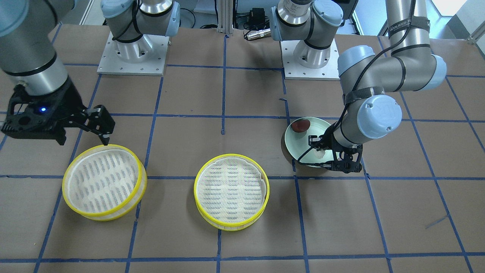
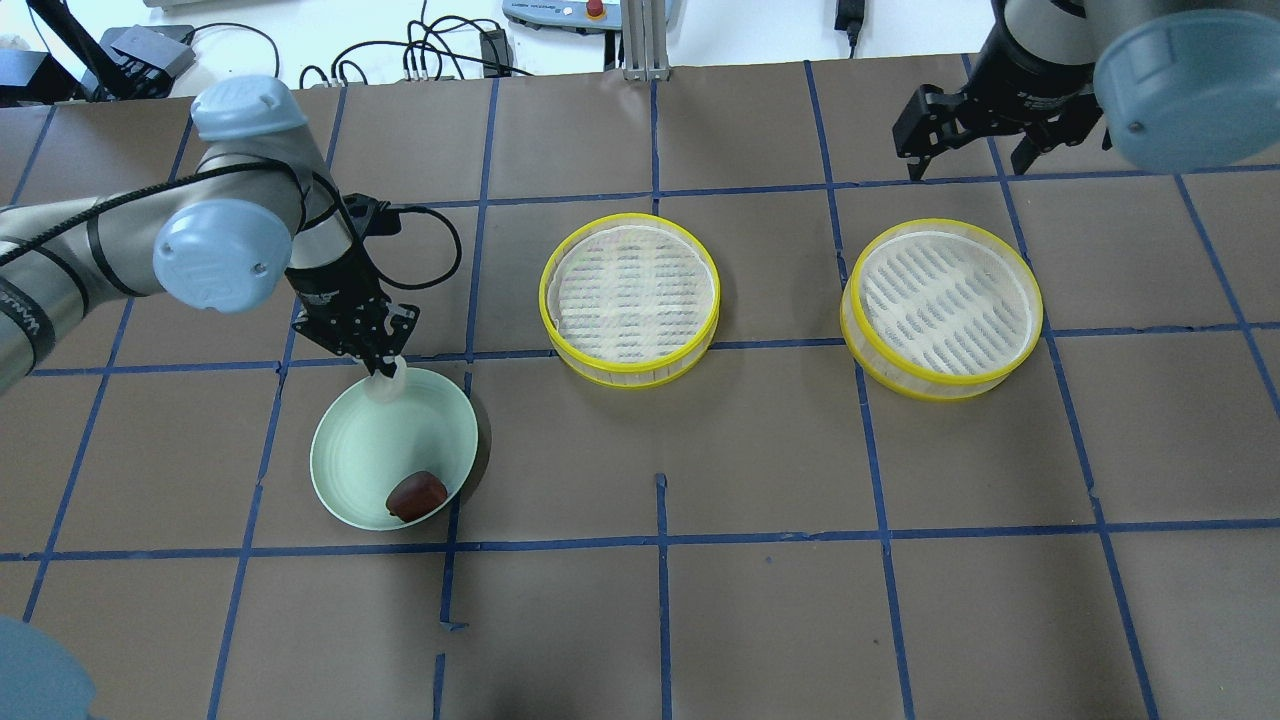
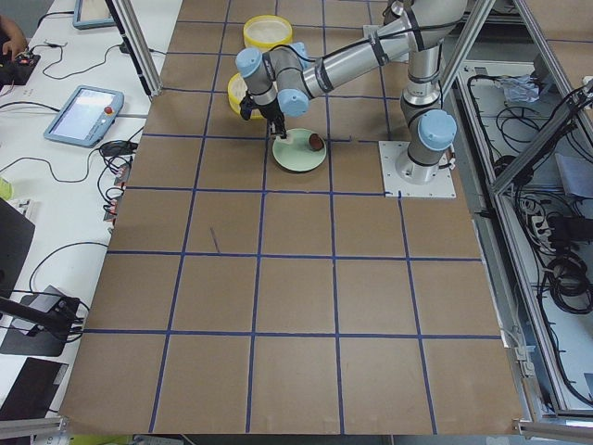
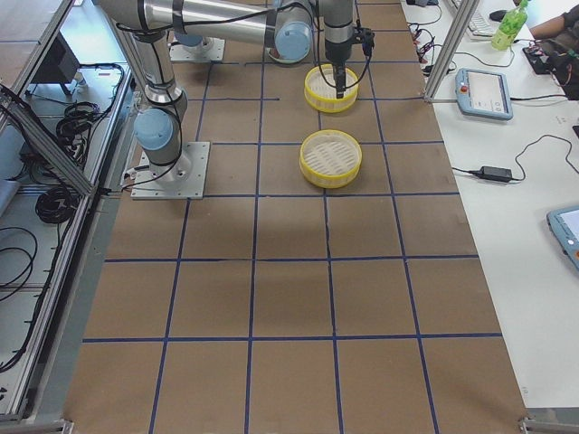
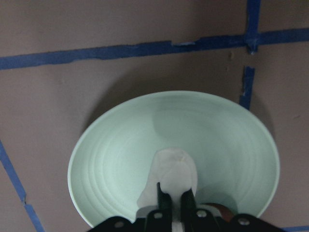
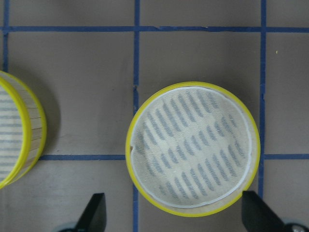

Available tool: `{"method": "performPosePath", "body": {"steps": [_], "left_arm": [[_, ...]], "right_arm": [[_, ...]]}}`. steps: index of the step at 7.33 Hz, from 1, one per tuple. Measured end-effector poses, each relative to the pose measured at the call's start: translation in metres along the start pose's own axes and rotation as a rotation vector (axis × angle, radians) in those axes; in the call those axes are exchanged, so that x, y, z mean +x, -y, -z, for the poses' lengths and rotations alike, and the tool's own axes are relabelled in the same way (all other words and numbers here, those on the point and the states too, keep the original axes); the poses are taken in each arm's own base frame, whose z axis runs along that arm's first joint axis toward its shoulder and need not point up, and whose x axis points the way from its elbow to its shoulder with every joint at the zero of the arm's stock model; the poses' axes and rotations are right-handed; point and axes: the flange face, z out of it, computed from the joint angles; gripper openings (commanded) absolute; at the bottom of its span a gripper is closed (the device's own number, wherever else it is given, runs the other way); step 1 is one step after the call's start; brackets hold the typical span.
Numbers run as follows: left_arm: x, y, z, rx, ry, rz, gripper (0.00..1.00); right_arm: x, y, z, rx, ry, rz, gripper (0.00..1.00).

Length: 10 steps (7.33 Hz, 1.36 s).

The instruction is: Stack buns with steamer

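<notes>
- Looking early in task: both buns at plate, both steamers lying empty, nothing stacked yet.
- Far left: left gripper (image 2: 385,362) reaching down over pale green plate (image 2: 355,450), at rim farthest from robot.
- Pinching white bun (image 5: 174,166) btwn its fingers, jaws drawn nearly together w/ only bun's width separating them; bun bulging out past fingertips in wrist view.
- Not showing clearly whether white bun is hanging clear of plate or resting on it; can't tell.
- Reddish-brown bun (image 2: 417,495) lying loose at opposite side of plate, well apart from gripper, touching nothing but plate.
- Moving right: middle steamer (image 2: 630,368) sitting flat on bench (image 2: 760,600), near plate but not touching, nothing inside. Probably being the closer drop spot for white bun.
- Further right: right steamer (image 2: 940,382) standing apart from middle one, also holding nothing.
- Far right: right gripper (image 2: 965,165) hovering above bench just beyond right steamer's far rim, jaws spread wide, gripping nothing, touching nothing. Wrist view showing steamer lying btwn and ahead of the two fingers.
- Remaining, judging from layout: carrying white bun over to a steamer, fetching reddish-brown bun next, then stacking one steamer on other. Roughly first step underway, rest pending.
</notes>
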Motion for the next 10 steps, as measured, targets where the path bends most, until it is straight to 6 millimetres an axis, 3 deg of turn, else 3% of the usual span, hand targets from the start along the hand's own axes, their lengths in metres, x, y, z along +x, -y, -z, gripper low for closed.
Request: {"method": "performPosePath", "body": {"steps": [2,3,5,6,7,8,9,10], "left_arm": [[0.036,0.007,0.029,0.072,-0.172,0.161,0.09],[0.065,0.011,0.035,0.112,-0.249,0.200,0.09],[0.126,0.021,0.027,0.181,-0.310,0.222,0.16],[0.149,0.024,0.019,0.201,-0.322,0.239,0.32],[0.161,0.026,0.014,0.215,-0.330,0.249,0.74],[0.166,0.027,0.013,0.222,-0.332,0.252,0.87],[0.168,0.027,0.012,0.226,-0.331,0.253,0.89],[0.168,0.027,0.012,0.228,-0.330,0.251,0.89]], "right_arm": [[0.074,0.014,-0.051,-0.067,0.004,0.016,1.00],[0.093,0.017,-0.079,-0.111,0.013,0.021,1.00],[0.108,0.017,-0.137,-0.174,0.028,0.019,1.00],[0.113,0.014,-0.161,-0.189,0.030,0.014,1.00],[0.123,0.005,-0.182,-0.208,0.038,0.000,0.99],[0.133,-0.004,-0.198,-0.217,0.047,-0.016,0.93],[0.138,-0.010,-0.207,-0.216,0.051,-0.025,0.48],[0.139,-0.015,-0.215,-0.210,0.051,-0.028,0.13]]}}
